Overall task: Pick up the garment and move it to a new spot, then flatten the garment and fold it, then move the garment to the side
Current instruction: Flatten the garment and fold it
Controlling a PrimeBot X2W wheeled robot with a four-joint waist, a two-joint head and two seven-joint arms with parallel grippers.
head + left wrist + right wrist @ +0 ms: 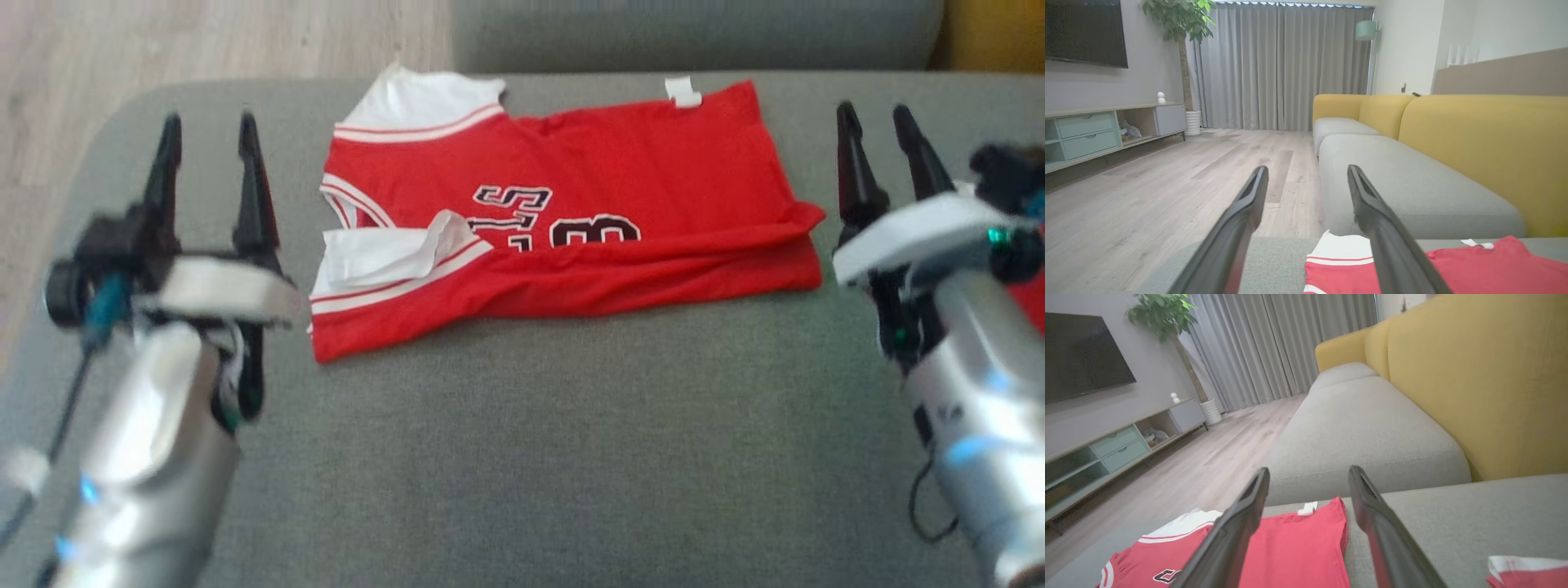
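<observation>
The garment is a red jersey with white sleeves and black lettering. It lies folded lengthwise on the grey cushion, its near edge doubled over. My left gripper hovers open just left of the garment, with nothing between its fingers. To the garment's right, my right gripper is also open and holds nothing. In the left wrist view the garment lies below and right of my left gripper. In the right wrist view the garment lies below and left of my right gripper.
The cushion's left edge drops to wooden floor. Another grey seat and a yellow sofa back lie beyond the garment. A second red and white piece of cloth sits by my right arm.
</observation>
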